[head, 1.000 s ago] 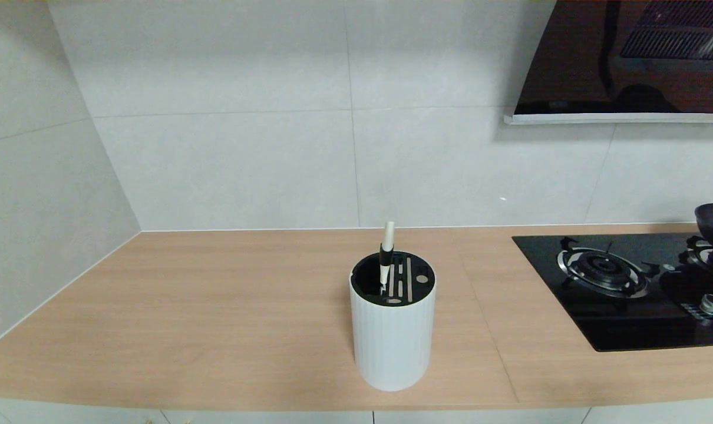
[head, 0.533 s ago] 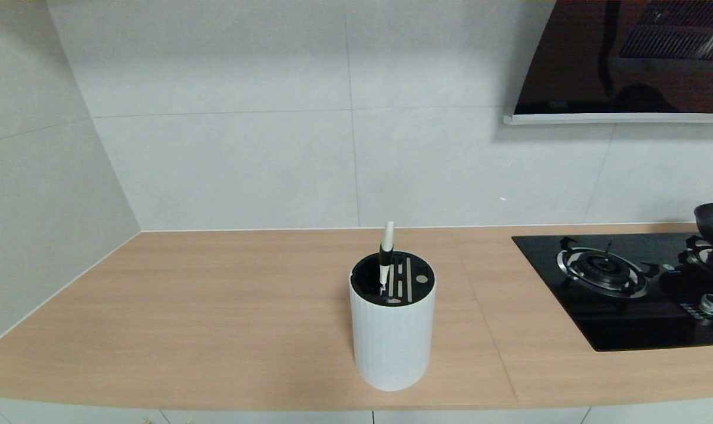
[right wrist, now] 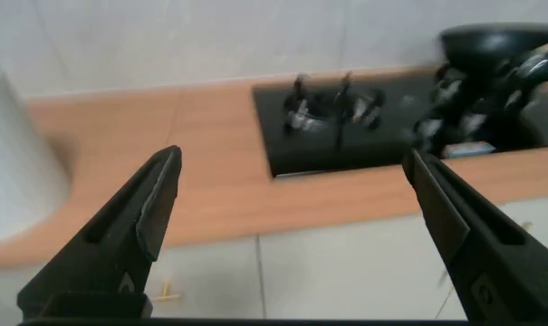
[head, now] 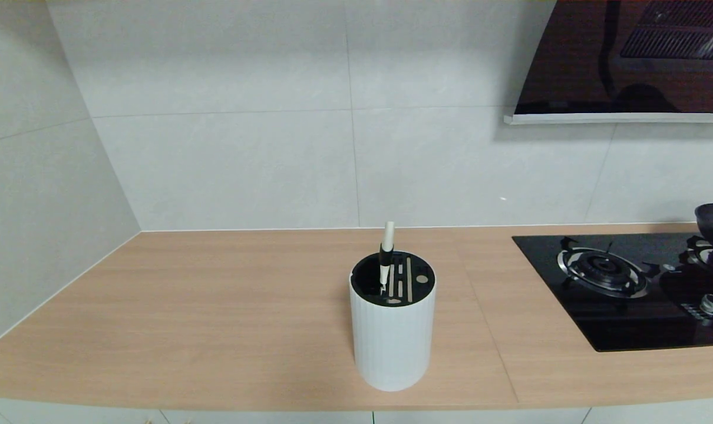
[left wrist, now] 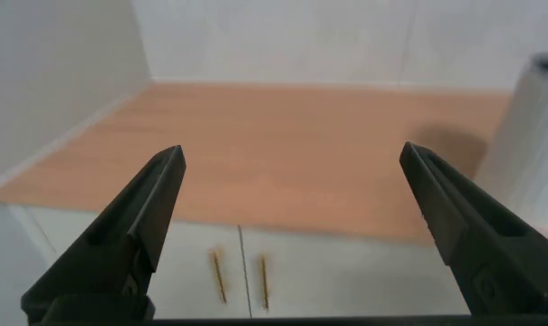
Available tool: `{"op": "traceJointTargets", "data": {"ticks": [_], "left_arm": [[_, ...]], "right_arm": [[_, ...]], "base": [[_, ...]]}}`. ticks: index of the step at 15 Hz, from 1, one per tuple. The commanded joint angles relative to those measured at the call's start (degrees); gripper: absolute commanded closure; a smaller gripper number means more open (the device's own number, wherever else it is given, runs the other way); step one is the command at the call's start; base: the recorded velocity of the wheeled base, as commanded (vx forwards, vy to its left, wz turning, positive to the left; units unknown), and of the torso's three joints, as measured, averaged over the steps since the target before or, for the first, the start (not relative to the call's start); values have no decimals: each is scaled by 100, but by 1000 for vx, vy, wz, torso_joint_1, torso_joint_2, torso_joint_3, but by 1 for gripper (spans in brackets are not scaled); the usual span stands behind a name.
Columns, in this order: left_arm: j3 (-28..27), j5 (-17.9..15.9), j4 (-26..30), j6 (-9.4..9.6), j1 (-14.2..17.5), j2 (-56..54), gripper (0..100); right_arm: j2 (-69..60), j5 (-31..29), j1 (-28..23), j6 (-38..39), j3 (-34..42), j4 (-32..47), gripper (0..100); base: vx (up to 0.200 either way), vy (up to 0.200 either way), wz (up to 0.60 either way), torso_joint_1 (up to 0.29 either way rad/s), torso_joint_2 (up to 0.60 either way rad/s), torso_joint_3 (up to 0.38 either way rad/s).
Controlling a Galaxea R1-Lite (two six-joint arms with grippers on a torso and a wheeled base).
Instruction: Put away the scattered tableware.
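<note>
White utensil holder (head: 393, 341) on the counter (head: 215, 306), one cream-handled utensil (head: 386, 247) standing in it; left claw (left wrist: 292, 150) and right claw (right wrist: 293, 154) both spread wide.

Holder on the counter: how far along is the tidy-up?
Done: one white-handled utensil stands in the holder. In hand: nothing; left end effector and right end effector are open, in front of the countertop. Left: likely nothing; it carries the holder and stove.

No visible change anywhere.
</note>
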Motion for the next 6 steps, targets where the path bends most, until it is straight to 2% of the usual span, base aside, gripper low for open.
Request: {"op": "traceJointTargets", "data": {"ticks": [1, 3, 4, 6], "left_arm": [[49, -201, 115, 33, 4, 10, 0], [49, -201, 115, 59, 4, 10, 0], [49, -201, 106, -90, 4, 10, 0], [49, -201, 106, -126, 4, 10, 0]], "right_arm": [[4, 141, 1, -8, 29, 56, 0], [13, 167, 1, -8, 29, 29, 0], [13, 167, 1, 10, 38, 29, 0], [13, 167, 1, 10, 38, 29, 0]], "base": [[0, 0, 0, 0, 0, 0], [0, 0, 0, 0, 0, 0], [0, 0, 0, 0, 0, 0], [0, 0, 0, 0, 0, 0]]}}
